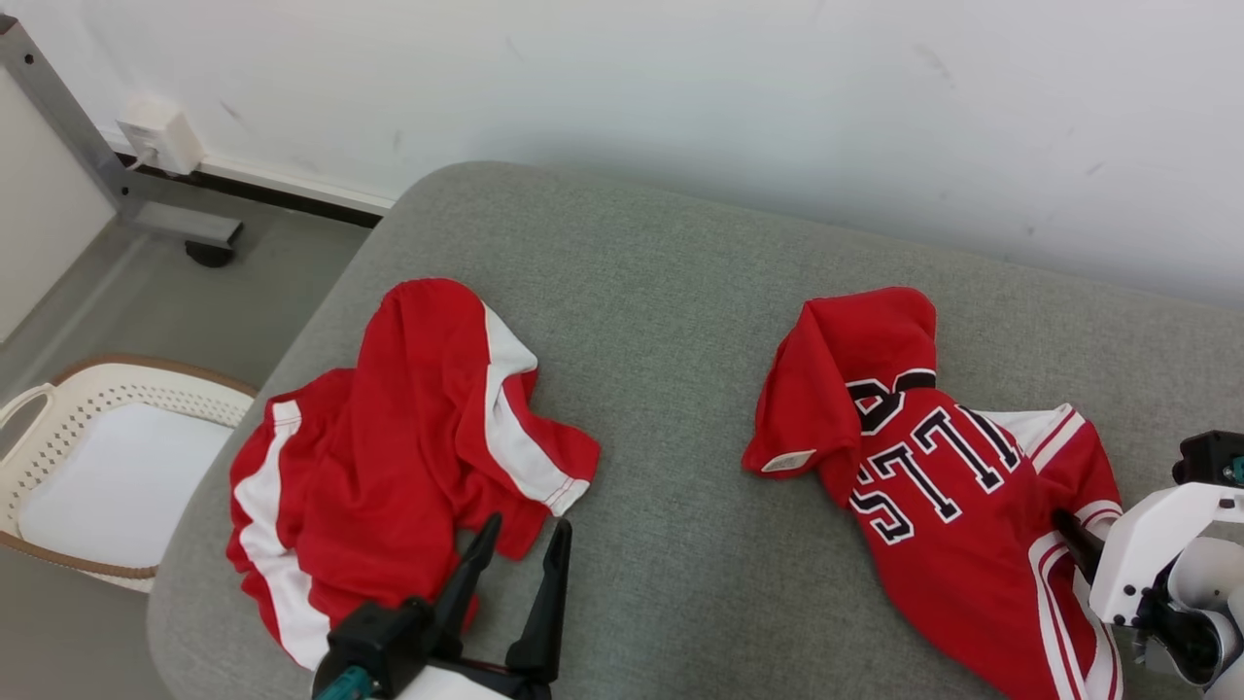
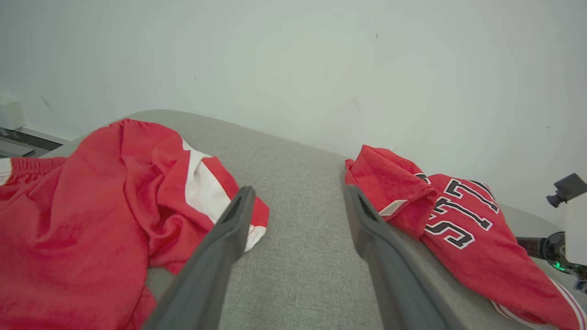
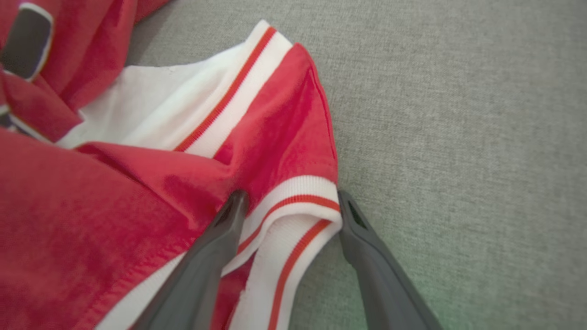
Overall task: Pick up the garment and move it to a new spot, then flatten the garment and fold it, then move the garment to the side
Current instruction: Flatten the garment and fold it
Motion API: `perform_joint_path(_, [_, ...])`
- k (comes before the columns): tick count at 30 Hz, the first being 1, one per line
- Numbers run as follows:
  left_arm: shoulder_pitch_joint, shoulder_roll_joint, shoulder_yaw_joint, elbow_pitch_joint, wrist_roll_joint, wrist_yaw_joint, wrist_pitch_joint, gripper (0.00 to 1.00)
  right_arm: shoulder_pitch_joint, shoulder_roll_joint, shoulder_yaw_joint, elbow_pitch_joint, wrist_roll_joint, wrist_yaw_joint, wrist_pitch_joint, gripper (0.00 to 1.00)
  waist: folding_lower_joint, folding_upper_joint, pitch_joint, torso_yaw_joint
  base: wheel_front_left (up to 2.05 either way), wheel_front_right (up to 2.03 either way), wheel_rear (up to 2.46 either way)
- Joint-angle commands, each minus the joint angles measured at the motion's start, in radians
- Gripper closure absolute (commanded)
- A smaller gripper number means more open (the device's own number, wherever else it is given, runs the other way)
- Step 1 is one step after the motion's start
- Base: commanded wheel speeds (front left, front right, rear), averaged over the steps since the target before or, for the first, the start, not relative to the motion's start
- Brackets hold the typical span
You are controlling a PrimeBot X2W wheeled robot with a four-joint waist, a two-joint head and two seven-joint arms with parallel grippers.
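Progress: barely begun. The red jersey [image 1: 933,457] lies crumpled on the right half of the grey padded surface [image 1: 671,321], not lifted, flattened or folded. Right gripper [image 3: 291,199]: jaws fully spread, straddling the jersey's striped ribbed trim [image 3: 293,188], one finger on red cloth and the other on bare upholstery; nothing gripped. Left gripper [image 1: 526,530]: jaws wide and empty, at the near edge of the red shorts [image 1: 389,437], which lie bunched well apart from the jersey. Outstanding, in my judgement: grasp, relocation, flattening, folding, setting aside
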Motion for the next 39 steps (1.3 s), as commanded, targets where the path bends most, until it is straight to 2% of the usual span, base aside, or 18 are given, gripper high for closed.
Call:
perform_joint_path(1, [0.01, 0.002, -0.001, 0.005, 0.0, -0.005, 0.0, 0.0, 0.023, 0.004, 0.019, 0.017, 0.025, -0.002, 0.028, 0.09, 0.0, 0.0, -0.002, 0.002, 0.0, 0.0, 0.0])
perform_joint_path(2, [0.01, 0.002, -0.002, 0.004, -0.005, -0.005, 0.0, 0.0, 0.024, 0.003, 0.025, 0.013, 0.032, -0.002, 0.032, 0.57, 0.0, 0.0, -0.002, 0.002, 0.0, 0.0, 0.0])
perform_joint_path(3, [0.01, 0.002, -0.004, 0.003, -0.01, -0.003, 0.0, 0.0, 0.024, 0.0, 0.032, 0.007, 0.035, -0.002, 0.023, 1.0, 0.0, 0.0, -0.003, 0.001, 0.0, 0.0, 0.0])
perform_joint_path(14, [0.009, 0.002, -0.014, -0.009, -0.017, 0.001, 0.0, 0.0, -0.064, -0.073, 0.054, -0.066, -0.001, -0.002, -0.218, 1.0, 0.0, 0.0, -0.007, -0.044, 0.0, 0.0, 0.0])
perform_joint_path(18, [-0.008, 0.002, -0.03, -0.022, -0.019, -0.004, 0.0, 0.0, -0.129, -0.123, 0.041, -0.083, -0.025, -0.002, -0.293, 1.0, 0.0, 0.0, 0.038, -0.047, 0.0, 0.0, 0.0])
perform_joint_path(22, [-0.035, 0.002, -0.041, -0.036, -0.024, -0.01, 0.0, 0.0, -0.207, -0.171, 0.043, -0.086, -0.073, -0.002, -0.323, 1.0, 0.0, 0.0, 0.113, -0.039, 0.0, 0.0, 0.0])
perform_joint_path(27, [-0.078, 0.002, -0.051, -0.057, -0.029, -0.016, 0.0, 0.0, -0.315, -0.227, 0.037, -0.045, -0.139, -0.002, -0.354, 1.0, 0.0, 0.0, 0.205, -0.014, 0.0, 0.0, 0.0])
perform_joint_path(31, [-0.103, 0.002, -0.058, -0.063, -0.037, -0.013, 0.0, 0.0, -0.385, -0.244, 0.026, 0.025, -0.176, -0.002, -0.377, 1.0, 0.0, 0.0, 0.25, 0.004, 0.0, 0.0, 0.0])
perform_joint_path(34, [-0.112, 0.002, -0.062, -0.065, -0.04, -0.01, 0.0, 0.0, -0.425, -0.268, 0.032, 0.093, -0.231, -0.002, -0.4, 0.91, 0.0, 0.0, 0.265, 0.012, 0.0, 0.0, 0.0])
perform_joint_path(35, [-0.114, 0.002, -0.064, -0.065, -0.042, -0.008, 0.0, 0.0, -0.435, -0.272, 0.031, 0.118, -0.252, -0.002, -0.413, 0.65, 0.0, 0.0, 0.266, 0.013, 0.0, 0.0, 0.0])
perform_joint_path(36, [-0.115, 0.002, -0.065, -0.064, -0.044, -0.007, 0.0, 0.0, -0.443, -0.271, 0.03, 0.141, -0.271, -0.002, -0.425, 0.0, 0.0, 0.0, 0.265, 0.013, 0.0, 0.0, 0.0])
perform_joint_path(39, [-0.114, 0.002, -0.065, -0.059, -0.042, -0.004, 0.0, 0.0, -0.453, -0.229, 0.021, 0.193, -0.294, -0.002, -0.47, 0.0, 0.0, 0.0, 0.245, -0.001, 0.0, 0.0, 0.0])
